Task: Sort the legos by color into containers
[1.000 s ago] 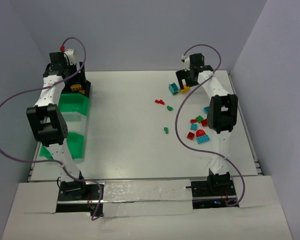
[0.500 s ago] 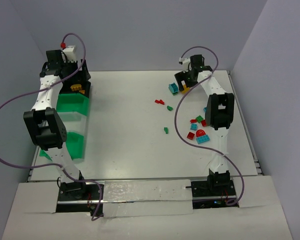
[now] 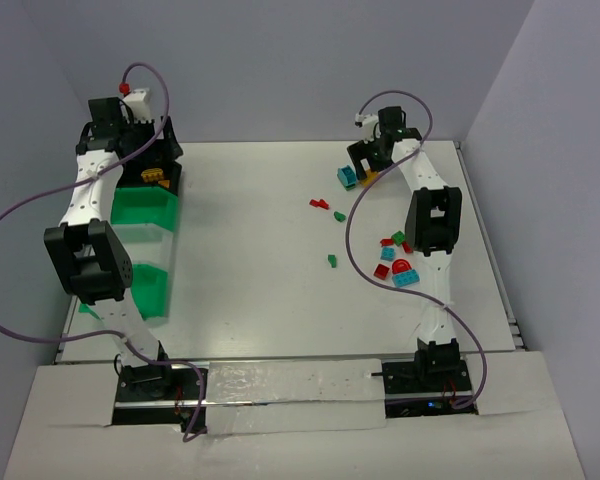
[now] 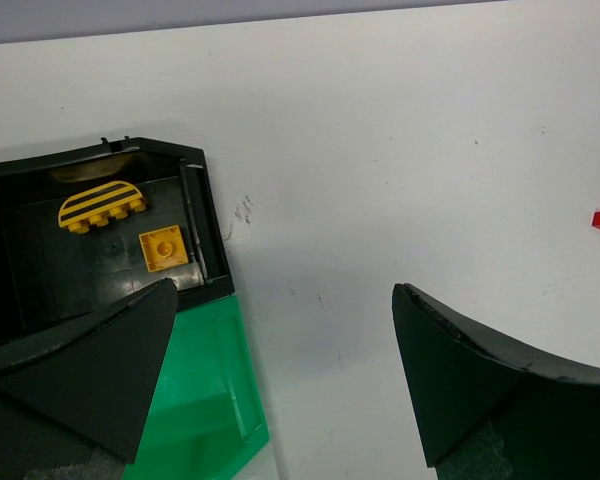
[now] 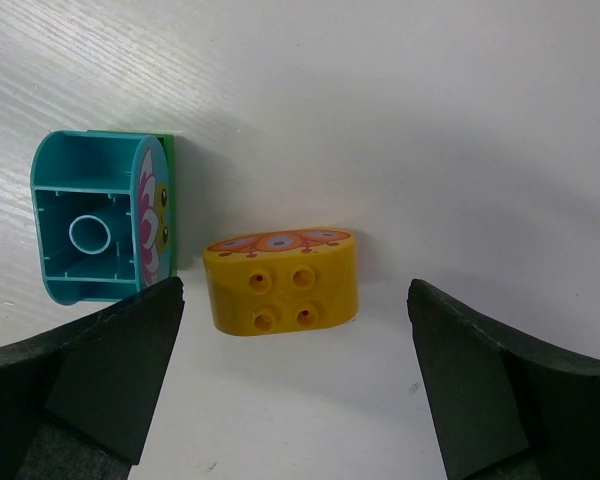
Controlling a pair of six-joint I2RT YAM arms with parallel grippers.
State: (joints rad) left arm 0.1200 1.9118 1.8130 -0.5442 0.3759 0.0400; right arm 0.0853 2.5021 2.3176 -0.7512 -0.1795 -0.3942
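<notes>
Right gripper (image 5: pixel 294 340) spread wide with yellow brick (image 5: pixel 283 280) between its fingers, left gripper (image 4: pixel 285 330) also spread and empty; the teal brick (image 5: pixel 95 232) just outside one finger probably stays unclipped on descent, height unclear.

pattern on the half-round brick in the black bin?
Half-round plastic brick: yellow with black stripes. Best in left wrist view.

Left gripper (image 4: pixel 285 292), right gripper (image 5: pixel 295 287) wide open
</notes>
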